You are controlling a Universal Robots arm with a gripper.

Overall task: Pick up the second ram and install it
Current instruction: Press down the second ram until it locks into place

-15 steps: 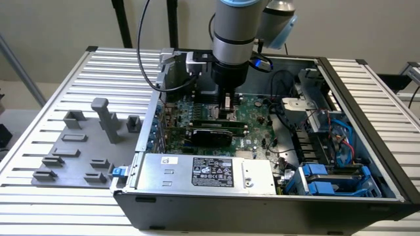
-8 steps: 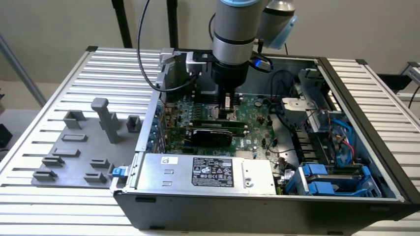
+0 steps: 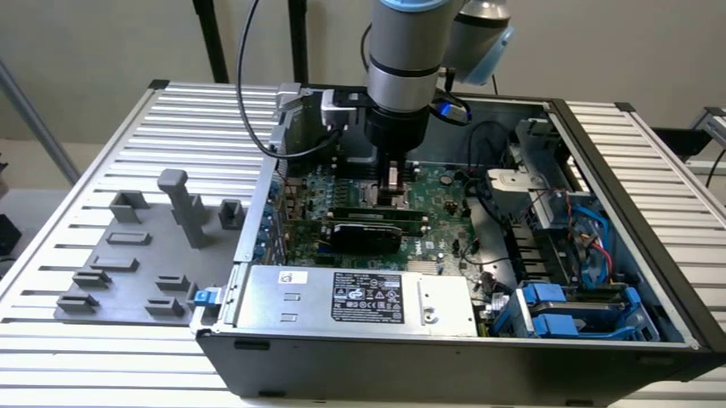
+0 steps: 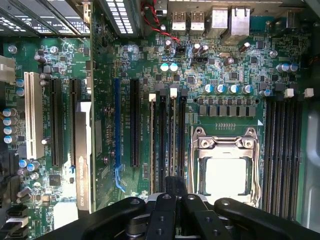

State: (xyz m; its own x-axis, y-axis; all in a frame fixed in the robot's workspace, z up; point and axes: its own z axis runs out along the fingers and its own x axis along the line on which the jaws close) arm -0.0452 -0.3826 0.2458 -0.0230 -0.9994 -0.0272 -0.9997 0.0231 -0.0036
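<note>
Exterior view, gripper (image 3: 392,180) inside computer case (image 3: 635,280), seemingly above motherboard (image 3: 437,223)

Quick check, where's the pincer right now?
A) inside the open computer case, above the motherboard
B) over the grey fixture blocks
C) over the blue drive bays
A: the closed pincer sits inside the open black computer case, over the green motherboard, beside the square metal processor socket.

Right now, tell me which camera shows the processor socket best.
The wrist view: the processor socket lies face-on, metal frame and pale centre plain. In the exterior view the gripper stands in front of most of it.
</note>
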